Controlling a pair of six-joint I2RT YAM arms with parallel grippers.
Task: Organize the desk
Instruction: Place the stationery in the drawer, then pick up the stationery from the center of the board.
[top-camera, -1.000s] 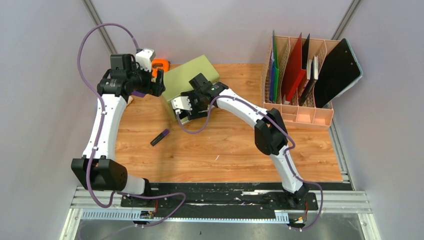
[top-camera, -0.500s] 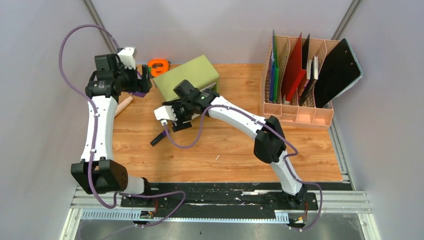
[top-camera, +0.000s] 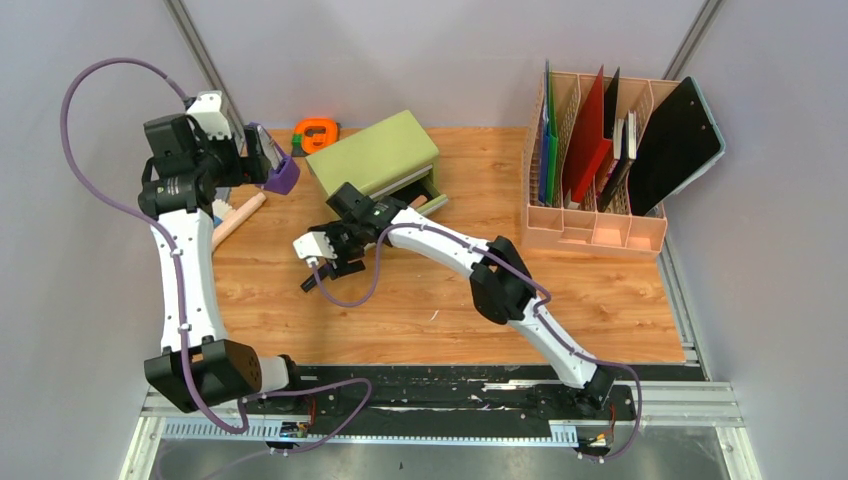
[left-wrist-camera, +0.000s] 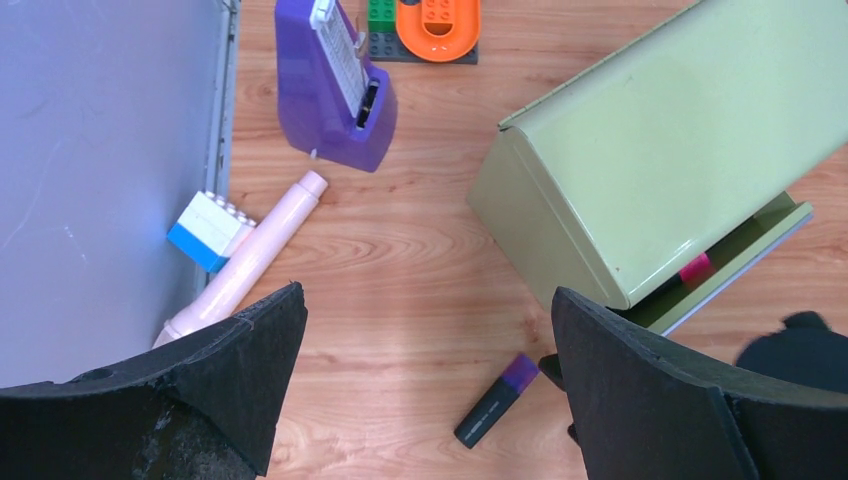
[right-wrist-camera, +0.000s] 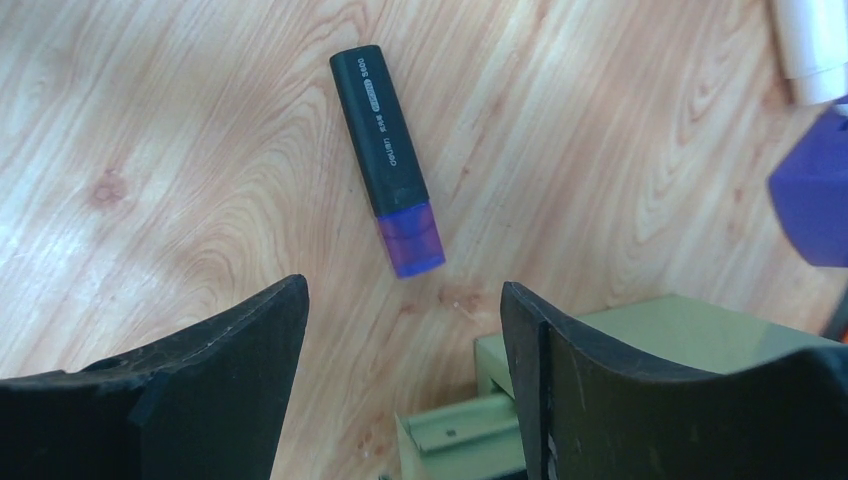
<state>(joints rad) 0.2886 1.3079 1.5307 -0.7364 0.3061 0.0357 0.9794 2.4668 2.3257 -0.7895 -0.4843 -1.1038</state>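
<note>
Orange-brown wood grain fills the middle of my top view: the desk (top-camera: 600, 300), boxed in by grey walls, with the metal rail along the bottom of the frame.

I have 2 arms up. The left arm rises along the left side of the frame, with its wrist bent at the upper left. The left gripper (left-wrist-camera: 425, 310) looks down at the wood, its jaws spread wide and empty. The right arm stretches from the lower right across to centre-left, elbow low. The right gripper (right-wrist-camera: 402, 292) hangs over the wood with its jaws apart and nothing between them.

Just beyond its fingertips lies 1 highlighter (right-wrist-camera: 387, 165), black body and purple cap, flat on the wood and touching neither finger.

1 olive-green chest (top-camera: 372, 155) sits at upper centre with its drawer ajar. Something dark with pink on it shows inside.

1 peach file rack (top-camera: 600, 225) stands at the upper right, holding upright folders.

In the left wrist view I count 1 purple device (left-wrist-camera: 325, 100), 1 pale pink pen (left-wrist-camera: 250, 255) and 1 white-and-blue brick (left-wrist-camera: 210, 230) touching that pen. At the top edge is 1 orange piece (left-wrist-camera: 437, 22) on green and grey bricks.
</note>
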